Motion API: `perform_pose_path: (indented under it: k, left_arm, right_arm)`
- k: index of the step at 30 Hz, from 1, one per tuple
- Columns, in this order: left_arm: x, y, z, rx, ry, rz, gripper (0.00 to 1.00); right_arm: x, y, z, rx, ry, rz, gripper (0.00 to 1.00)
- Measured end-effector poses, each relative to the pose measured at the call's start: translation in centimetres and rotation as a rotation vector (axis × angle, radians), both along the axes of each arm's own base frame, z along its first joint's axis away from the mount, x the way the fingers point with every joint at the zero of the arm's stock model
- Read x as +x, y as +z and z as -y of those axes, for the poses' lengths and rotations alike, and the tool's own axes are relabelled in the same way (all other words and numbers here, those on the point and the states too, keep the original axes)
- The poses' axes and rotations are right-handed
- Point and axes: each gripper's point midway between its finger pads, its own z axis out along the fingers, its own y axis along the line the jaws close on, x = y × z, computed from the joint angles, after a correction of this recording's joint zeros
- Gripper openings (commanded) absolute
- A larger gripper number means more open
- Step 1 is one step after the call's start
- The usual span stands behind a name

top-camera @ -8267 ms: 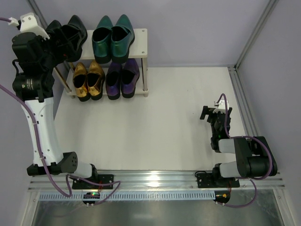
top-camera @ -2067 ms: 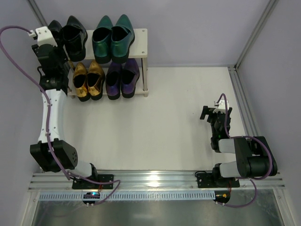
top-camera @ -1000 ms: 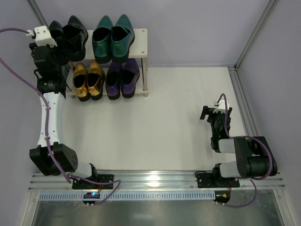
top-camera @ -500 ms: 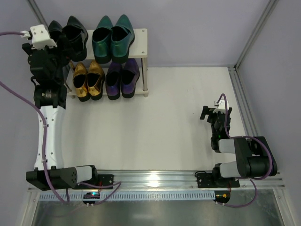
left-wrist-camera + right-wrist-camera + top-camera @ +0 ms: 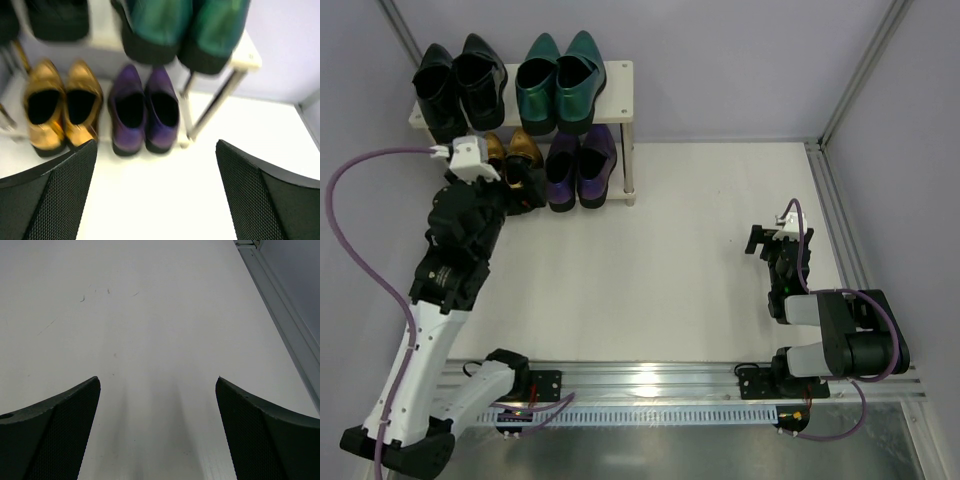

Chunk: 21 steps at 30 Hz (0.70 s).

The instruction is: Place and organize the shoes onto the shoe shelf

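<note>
L pincer (image 5: 156,148): jaws spread wide, nothing btwn them; gripping nothing. Sits over the surface just in front of the shelf's lower tier, facing it.
L fingers (image 5: 55,195): black, mesh-faced, one at each side of the wrist view.
Straight ahead of L pincer: glossy metallic purple pointed-toe loafers (image 5: 145,112), pair side by side, heels toward the pincer, lower tier, right half.
Left of those: glossy metallic gold pointed-toe loafers (image 5: 62,107), lower tier, left half; in top view partly hidden by L arm.
Upper tier, right: glossy metallic green pointed-toe loafers (image 5: 558,80), pair touching, above the purple pair.
Upper tier, left: glossy black pointed-toe loafers (image 5: 455,85), pair touching, beside the green pair.
Shelf: small two-tier rack, pale whitish boards, thin metal legs (image 5: 617,85); stands at far left of the white surface (image 5: 670,250), all four pairs on it.
R pincer (image 5: 157,382): jaws wide apart, empty; low over bare surface at right, well apart from shelf.
</note>
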Motion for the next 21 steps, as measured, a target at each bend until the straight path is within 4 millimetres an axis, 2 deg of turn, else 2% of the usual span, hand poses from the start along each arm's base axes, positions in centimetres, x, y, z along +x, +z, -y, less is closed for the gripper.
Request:
perform_pose_path:
  k: [5, 8, 10, 14, 18, 21]
  left_arm:
    - [-0.9, -7.6, 5.1, -0.005, -0.141, -0.187, 0.98]
    - [-2.2, -10.4, 8.1, 0.022, -0.237, -0.260, 1.00]
    - [-3.3, -10.9, 9.8, 0.026, -0.293, -0.281, 1.00]
    - [-4.3, -10.0, 11.8, 0.012, -0.361, -0.294, 1.00]
    - [-4.6, -9.6, 13.2, 0.019, -0.408, -0.341, 1.00]
    - [-5.5, -10.5, 13.6, 0.031, -0.433, -0.389, 1.00]
  right_arm:
    - [0.0, 0.0, 0.0, 0.000, 0.000, 0.000, 0.97]
    - [0.0, 0.0, 0.0, 0.000, 0.000, 0.000, 0.97]
    - [0.0, 0.0, 0.0, 0.000, 0.000, 0.000, 0.97]
    - [0.0, 0.0, 0.0, 0.000, 0.000, 0.000, 0.97]
    - [0.0, 0.0, 0.0, 0.000, 0.000, 0.000, 0.97]
    - [0.0, 0.0, 0.0, 0.000, 0.000, 0.000, 0.97]
